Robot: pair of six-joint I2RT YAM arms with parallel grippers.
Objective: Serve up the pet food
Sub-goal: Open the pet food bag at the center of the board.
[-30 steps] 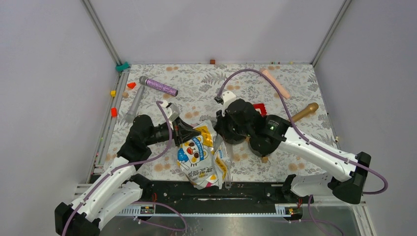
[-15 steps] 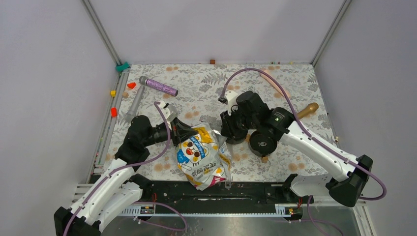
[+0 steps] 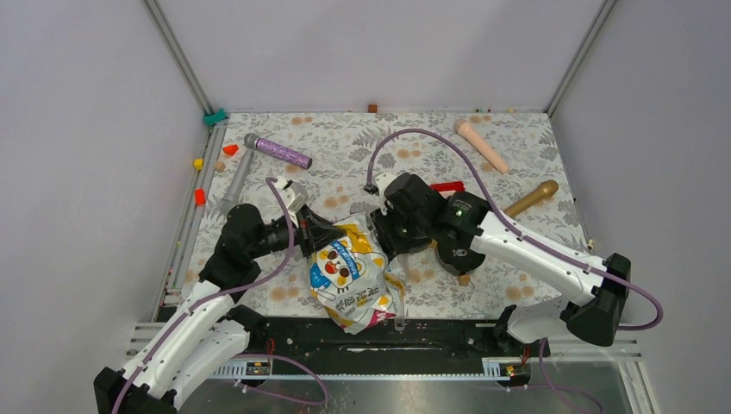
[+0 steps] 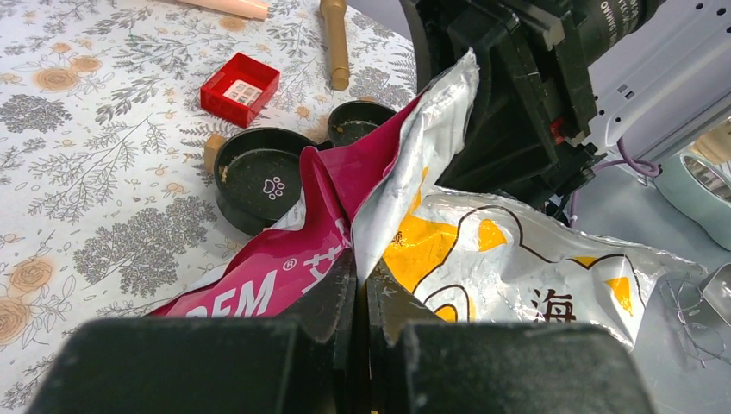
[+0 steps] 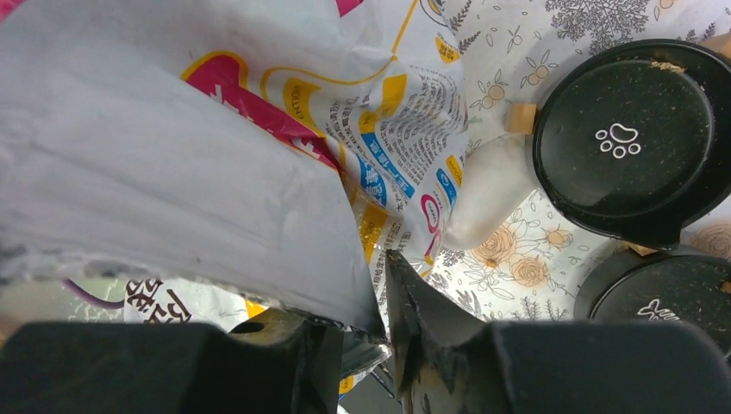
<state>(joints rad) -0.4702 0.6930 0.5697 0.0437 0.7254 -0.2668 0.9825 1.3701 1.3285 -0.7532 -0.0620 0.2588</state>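
The pet food bag [image 3: 349, 272], yellow, white and pink with a cartoon cat, hangs near the front edge between both arms. No kibble shows. My left gripper [image 3: 321, 235] is shut on the bag's upper left edge; in the left wrist view my jaws [image 4: 360, 276] pinch the foil rim of the bag [image 4: 483, 250]. My right gripper [image 3: 385, 237] is on the bag's upper right edge; in the right wrist view its jaws [image 5: 379, 319] stand nearly closed with the bag's [image 5: 172, 172] foil edge between them. Two black bowls [image 5: 629, 138] [image 5: 664, 293] stand empty just beyond the bag.
A red box [image 3: 447, 186], a gold pestle-like stick [image 3: 533, 197] and a pink stick [image 3: 481, 145] lie behind the right arm. A purple microphone [image 3: 278, 151] and a grey tool [image 3: 234, 183] lie at the back left. Small coloured blocks [image 3: 200, 197] sit along the left rail.
The bag still hangs with the cartoon cat showing. The right arm swung out to the right, then back left to the bag's upper edge. The left gripper kept its hold.
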